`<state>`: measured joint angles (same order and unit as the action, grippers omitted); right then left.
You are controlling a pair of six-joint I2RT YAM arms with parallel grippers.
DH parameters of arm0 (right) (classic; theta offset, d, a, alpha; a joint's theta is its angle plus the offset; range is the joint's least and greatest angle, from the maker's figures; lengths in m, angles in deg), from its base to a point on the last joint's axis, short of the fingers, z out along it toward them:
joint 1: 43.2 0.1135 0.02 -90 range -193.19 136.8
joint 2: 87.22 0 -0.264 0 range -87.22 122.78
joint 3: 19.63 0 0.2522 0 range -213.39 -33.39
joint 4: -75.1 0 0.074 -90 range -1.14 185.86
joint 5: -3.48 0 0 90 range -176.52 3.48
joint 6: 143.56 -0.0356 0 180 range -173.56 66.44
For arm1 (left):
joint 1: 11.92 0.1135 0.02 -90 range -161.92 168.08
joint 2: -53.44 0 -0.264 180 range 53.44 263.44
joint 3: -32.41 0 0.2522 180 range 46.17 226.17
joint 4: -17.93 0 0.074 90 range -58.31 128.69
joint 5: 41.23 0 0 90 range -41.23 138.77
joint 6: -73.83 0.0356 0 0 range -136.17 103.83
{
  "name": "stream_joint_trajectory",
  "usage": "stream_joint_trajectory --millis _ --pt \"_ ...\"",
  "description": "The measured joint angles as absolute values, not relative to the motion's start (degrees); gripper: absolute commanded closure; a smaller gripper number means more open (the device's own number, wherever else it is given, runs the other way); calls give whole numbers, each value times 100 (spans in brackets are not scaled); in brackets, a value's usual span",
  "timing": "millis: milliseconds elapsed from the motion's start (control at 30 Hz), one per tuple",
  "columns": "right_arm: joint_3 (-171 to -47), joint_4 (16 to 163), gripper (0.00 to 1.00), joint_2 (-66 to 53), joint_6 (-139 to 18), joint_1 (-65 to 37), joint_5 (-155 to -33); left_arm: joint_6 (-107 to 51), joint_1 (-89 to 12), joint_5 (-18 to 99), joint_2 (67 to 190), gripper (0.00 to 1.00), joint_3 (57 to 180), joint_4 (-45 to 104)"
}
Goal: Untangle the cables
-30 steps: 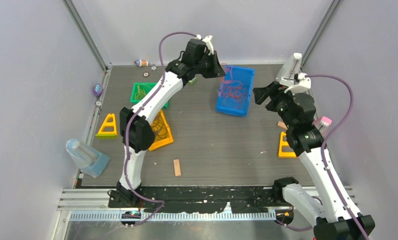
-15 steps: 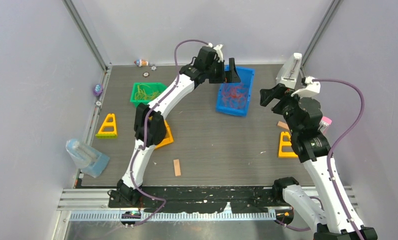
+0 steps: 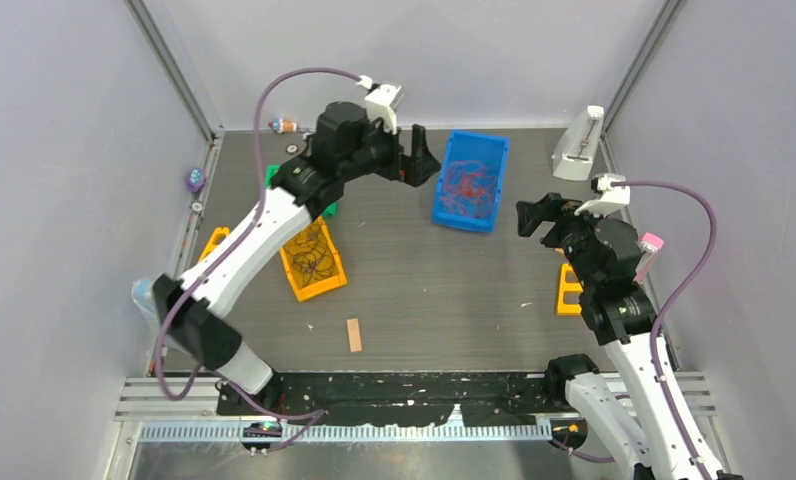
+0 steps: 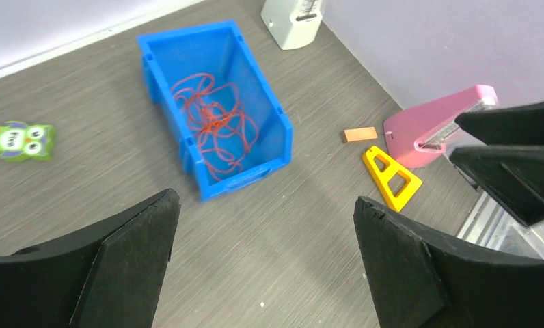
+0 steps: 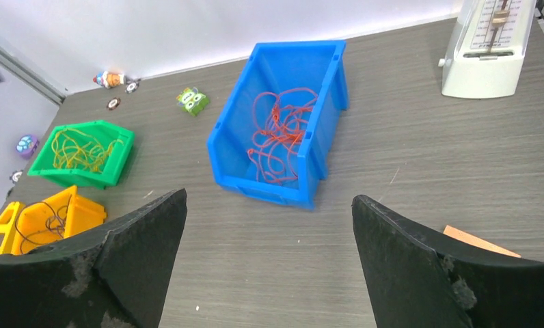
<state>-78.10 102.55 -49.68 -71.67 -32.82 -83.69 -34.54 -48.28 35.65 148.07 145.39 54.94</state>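
A tangle of thin red and orange cables lies inside the blue bin. Yellow-green cables fill a green bin. Dark cables lie in a yellow bin. My left gripper hangs open and empty just left of the blue bin. Off to the bin's right, my right gripper is open and empty above bare table, pointing at the bin.
A white metronome-like box stands at the back right. A pink metronome, a yellow triangle and a small orange block sit at the right. A green owl toy, a wooden block and clear plastic lie around.
My left gripper was shut over the blue bin with red cables; it has opened and drawn back to the left. The right arm has pulled back slightly toward the near edge.
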Motion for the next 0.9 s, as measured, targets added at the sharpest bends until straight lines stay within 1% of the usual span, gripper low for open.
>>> stream_joint_trajectory --millis 133,233,367,533,633,733,900 --pt "-7522 10251 5 -5215 -7025 -3282 -8415 -3222 -4775 3882 13574 0 13112 4842" --pt "-7209 10126 5 -5442 -6968 -3282 -8409 -3174 -4688 4159 12914 0 12012 4440" --pt "-6663 10048 5 -5742 -6936 -3282 -8221 -3122 -4491 4588 12204 1 10651 4278" --pt "-6171 9849 5 -5864 -6815 -3282 -8037 -3067 -3862 5110 11104 0 9029 4095" --pt "-5762 9475 5 -5895 -6710 -3282 -8052 -3006 -3637 5532 10289 0 8065 3811" --pt "-5358 9014 5 -5816 -6610 -3282 -7971 -2886 -3637 5986 9653 0 7252 3417" --pt "-4761 7941 5 -5320 -6413 -3282 -7626 -2534 -3639 6771 9255 0 6463 2919"
